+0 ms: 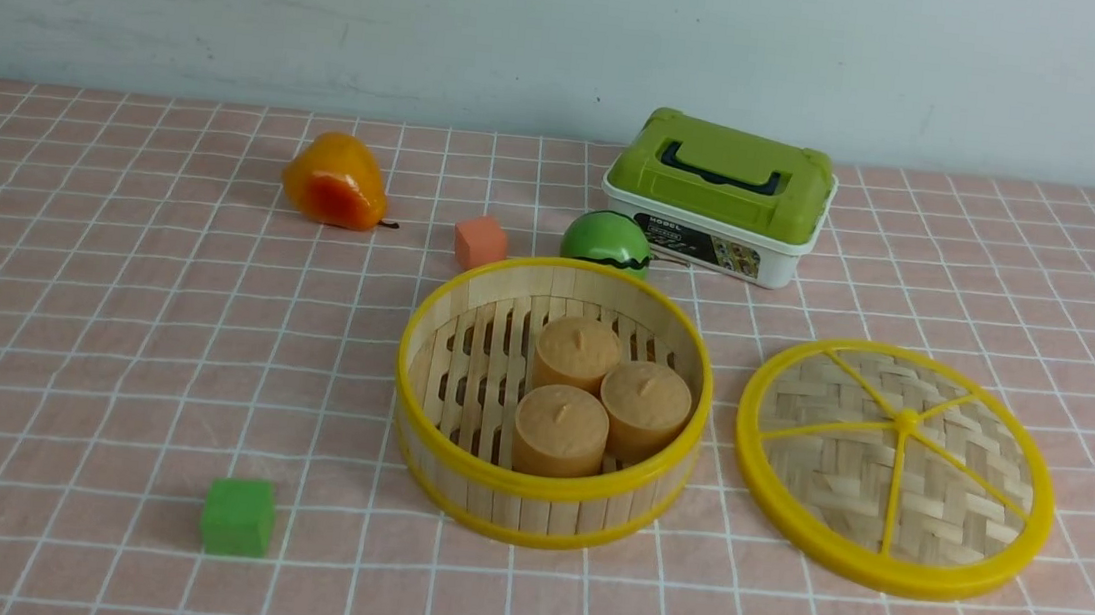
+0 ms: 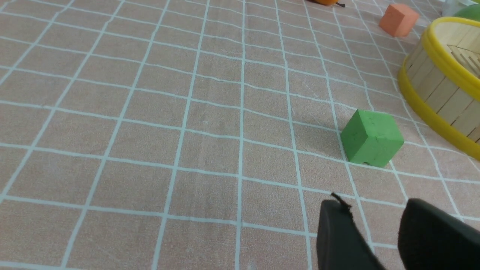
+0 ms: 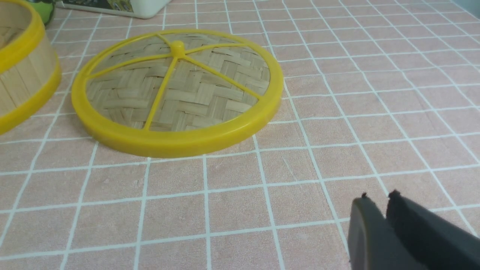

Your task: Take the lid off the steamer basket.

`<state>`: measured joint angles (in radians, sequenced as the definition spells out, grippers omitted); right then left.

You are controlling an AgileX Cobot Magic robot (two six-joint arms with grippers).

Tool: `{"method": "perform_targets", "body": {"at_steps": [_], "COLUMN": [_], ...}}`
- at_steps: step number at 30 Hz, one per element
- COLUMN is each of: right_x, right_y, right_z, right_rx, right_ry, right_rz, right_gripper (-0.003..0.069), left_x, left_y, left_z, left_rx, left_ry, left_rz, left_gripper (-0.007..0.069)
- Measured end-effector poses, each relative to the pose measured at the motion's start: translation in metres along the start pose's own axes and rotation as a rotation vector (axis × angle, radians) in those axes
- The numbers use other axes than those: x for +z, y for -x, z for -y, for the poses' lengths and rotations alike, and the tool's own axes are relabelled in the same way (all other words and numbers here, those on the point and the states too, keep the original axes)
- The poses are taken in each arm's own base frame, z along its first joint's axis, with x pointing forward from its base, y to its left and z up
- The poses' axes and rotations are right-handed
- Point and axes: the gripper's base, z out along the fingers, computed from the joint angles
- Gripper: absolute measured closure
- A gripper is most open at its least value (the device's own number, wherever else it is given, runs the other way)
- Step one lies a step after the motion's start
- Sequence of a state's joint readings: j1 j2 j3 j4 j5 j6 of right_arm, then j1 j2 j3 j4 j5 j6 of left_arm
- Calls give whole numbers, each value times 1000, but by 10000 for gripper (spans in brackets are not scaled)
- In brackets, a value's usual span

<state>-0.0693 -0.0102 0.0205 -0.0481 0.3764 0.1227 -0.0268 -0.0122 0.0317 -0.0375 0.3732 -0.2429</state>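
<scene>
The steamer basket (image 1: 538, 508) stands uncovered at the middle of the table, with three tan cylindrical buns (image 1: 589, 397) inside. Its wall also shows in the left wrist view (image 2: 442, 93) and the right wrist view (image 3: 22, 82). The lid (image 1: 894, 466), woven bamboo with a yellow rim and spokes, lies flat on the cloth to the basket's right, apart from it; it also shows in the right wrist view (image 3: 176, 93). Neither gripper shows in the front view. My left gripper (image 2: 375, 210) is open and empty above the cloth, near the green cube. My right gripper (image 3: 377, 198) is shut and empty, nearer than the lid.
A green cube (image 1: 237, 516) sits front left of the basket, seen too in the left wrist view (image 2: 371, 138). An orange cube (image 1: 480, 241), a green ball (image 1: 606, 241) and a pear (image 1: 334, 183) lie behind. A white box with green lid (image 1: 719, 195) stands at the back.
</scene>
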Motion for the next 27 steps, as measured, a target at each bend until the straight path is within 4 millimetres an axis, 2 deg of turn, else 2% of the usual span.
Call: {"method": "perform_targets", "body": {"at_steps": [27], "right_x": [0], "right_y": [0], "right_z": [0], "right_rx": [0], "right_ry": [0], "right_rz": [0], "right_gripper": [568], "left_x": [0], "left_y": [0], "left_z": [0], "left_rx": [0], "left_ry": [1], "left_rz": [-3], "left_gripper": [385]}}
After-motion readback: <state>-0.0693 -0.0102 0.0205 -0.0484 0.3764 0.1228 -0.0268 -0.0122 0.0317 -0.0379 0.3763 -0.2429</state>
